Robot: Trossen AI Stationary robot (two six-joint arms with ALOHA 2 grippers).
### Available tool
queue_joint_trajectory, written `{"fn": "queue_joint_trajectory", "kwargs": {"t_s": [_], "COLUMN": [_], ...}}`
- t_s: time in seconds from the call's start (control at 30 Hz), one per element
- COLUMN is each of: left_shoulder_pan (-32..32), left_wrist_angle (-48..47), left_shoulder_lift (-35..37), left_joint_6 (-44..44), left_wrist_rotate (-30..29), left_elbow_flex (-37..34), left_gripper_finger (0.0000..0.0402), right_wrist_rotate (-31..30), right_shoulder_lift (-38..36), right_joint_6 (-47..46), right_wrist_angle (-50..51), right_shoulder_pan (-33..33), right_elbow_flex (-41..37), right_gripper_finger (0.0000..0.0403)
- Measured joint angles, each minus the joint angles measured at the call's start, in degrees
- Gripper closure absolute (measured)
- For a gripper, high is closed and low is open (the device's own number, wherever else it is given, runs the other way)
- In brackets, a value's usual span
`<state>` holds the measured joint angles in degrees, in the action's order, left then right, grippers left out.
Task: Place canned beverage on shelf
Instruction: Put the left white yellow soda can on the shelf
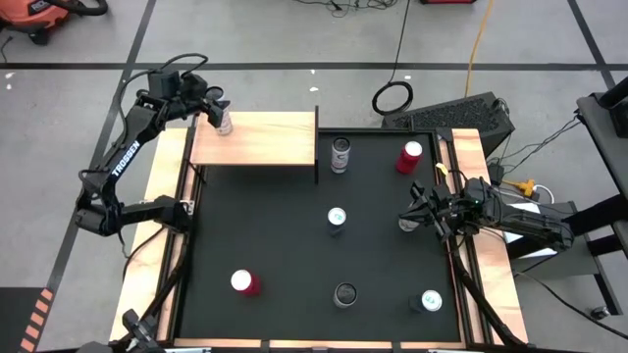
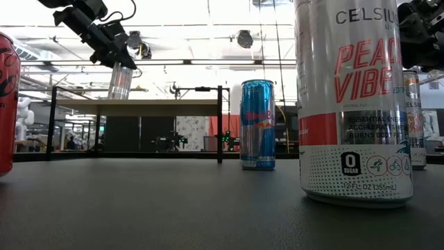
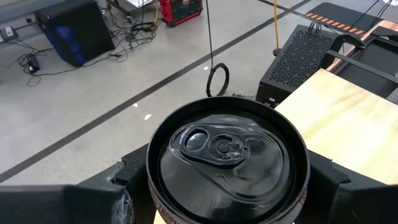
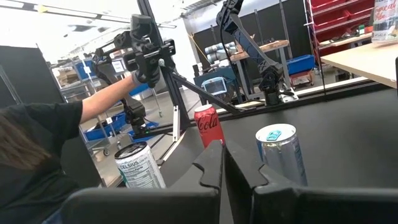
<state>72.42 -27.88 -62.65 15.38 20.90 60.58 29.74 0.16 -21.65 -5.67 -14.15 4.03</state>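
Left end effector [image 1: 218, 115] grips upright silver aluminium can [image 1: 224, 122] over pale wood shelf [image 1: 265, 139]; right end effector [image 1: 412, 214] closed, empty.

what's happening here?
The left pincer holds a can over the far-left end of the shelf, just above the board and not yet set down. The right pincer waits shut at the table's right side. Seven more cans stand on the table.
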Motion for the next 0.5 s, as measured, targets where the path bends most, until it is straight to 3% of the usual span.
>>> {"fn": "queue_joint_trajectory", "kwargs": {"t_s": [0.3, 0.5], "left_shoulder_pan": [0.0, 0.0], "left_wrist_angle": [-0.1, 0.3], "left_shoulder_lift": [0.0, 0.0], "left_joint_6": [0.2, 0.4], "left_wrist_rotate": [0.1, 0.1], "left_elbow_flex": [0.0, 0.0], "left_gripper_finger": [0.0135, 0.0107], "right_wrist_rotate": [0.0, 0.0], "right_shoulder_lift": [0.0, 0.0], "right_joint_6": [0.0, 0.0], "right_wrist_angle": [0.0, 0.1], "right_shoulder_pan": [0.0, 0.0], "right_elbow_flex": [0.0, 0.0], "right_gripper_finger": [0.0403, 0.0403]}}
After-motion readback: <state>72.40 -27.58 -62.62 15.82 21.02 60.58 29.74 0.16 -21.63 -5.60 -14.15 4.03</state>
